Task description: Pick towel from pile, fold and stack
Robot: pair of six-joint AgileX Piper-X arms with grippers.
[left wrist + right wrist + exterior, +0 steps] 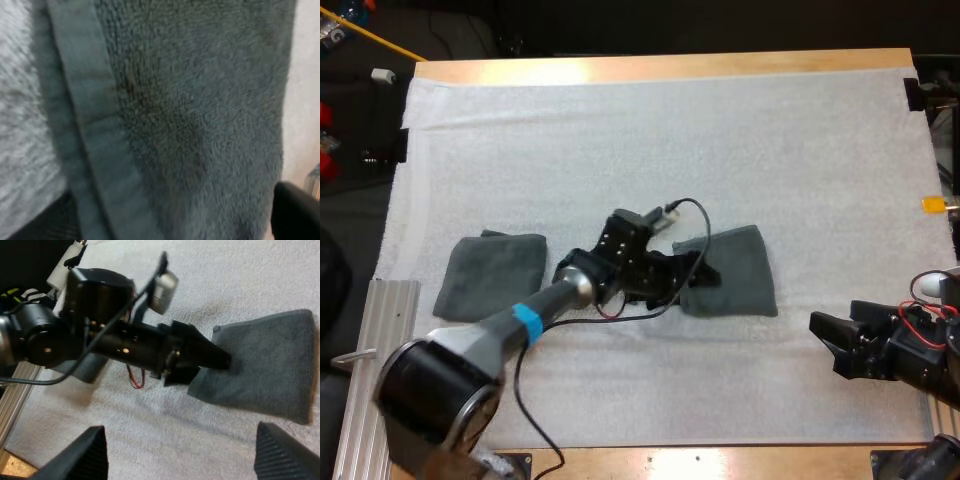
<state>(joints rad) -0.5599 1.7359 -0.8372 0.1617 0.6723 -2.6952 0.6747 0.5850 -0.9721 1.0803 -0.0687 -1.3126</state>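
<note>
Left gripper (698,275), just right of the folded towel (490,278) that lies near the mat's left edge, has its fingers apart. Its tips are at the left edge of the flat towel (740,280) at mid-mat, with the hemmed border between them. Right gripper (825,345) hangs wide open over the near right of the mat (670,130), clear of both towels. Bare mat stretches across the far half.
</note>
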